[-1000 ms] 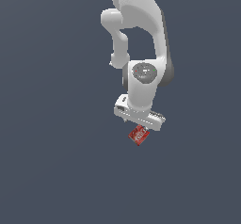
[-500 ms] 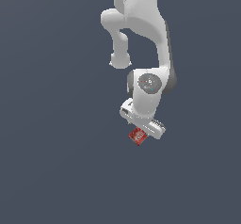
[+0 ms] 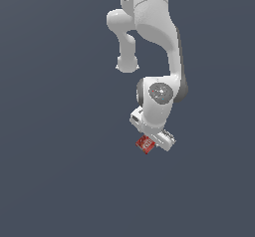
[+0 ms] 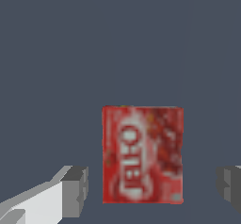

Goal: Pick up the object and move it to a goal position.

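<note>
1. We see the small red box (image 4: 142,155) lying flat on the dark grey counter (image 3: 60,171), its white lettering facing up.
2. In the wrist view the box sits between the two grey fingers (image 4: 75,185), with a clear gap on each side, so nothing touches it.
3. We read the gripper (image 4: 153,188) as spread wide, holding nothing.
4. In the exterior view the box (image 3: 145,143) peeks out just beside the gripper (image 3: 158,140), toward the exterior view's left.
5. The white arm (image 3: 154,32) reaches down from above, its wrist bent over the box.
</note>
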`<state>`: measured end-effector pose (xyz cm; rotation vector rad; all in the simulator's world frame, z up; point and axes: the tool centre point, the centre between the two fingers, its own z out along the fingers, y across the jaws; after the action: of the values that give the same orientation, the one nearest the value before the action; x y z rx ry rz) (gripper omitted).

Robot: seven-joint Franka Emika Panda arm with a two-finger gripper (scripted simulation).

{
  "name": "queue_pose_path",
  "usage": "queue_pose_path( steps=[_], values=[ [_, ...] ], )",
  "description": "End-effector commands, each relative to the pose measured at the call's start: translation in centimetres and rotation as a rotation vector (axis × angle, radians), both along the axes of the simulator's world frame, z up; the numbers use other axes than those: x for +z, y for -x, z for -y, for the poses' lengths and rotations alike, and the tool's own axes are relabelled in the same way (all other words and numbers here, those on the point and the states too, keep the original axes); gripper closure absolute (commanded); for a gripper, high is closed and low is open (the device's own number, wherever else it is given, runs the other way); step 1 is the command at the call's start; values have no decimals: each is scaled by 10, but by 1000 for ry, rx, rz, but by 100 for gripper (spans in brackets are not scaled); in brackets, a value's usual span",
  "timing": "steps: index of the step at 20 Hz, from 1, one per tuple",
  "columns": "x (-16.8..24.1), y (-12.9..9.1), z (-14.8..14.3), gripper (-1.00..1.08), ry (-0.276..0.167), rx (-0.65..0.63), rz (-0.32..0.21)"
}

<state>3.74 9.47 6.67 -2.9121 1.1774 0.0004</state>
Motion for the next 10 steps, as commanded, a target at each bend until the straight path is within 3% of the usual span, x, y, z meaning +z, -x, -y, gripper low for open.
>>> queue_pose_path(
  steps=[1,10],
  values=[
    [-1,0,-1,-92,1,-10,0],
    [-18,0,-1,-92,0,-8,0]
  ],
)
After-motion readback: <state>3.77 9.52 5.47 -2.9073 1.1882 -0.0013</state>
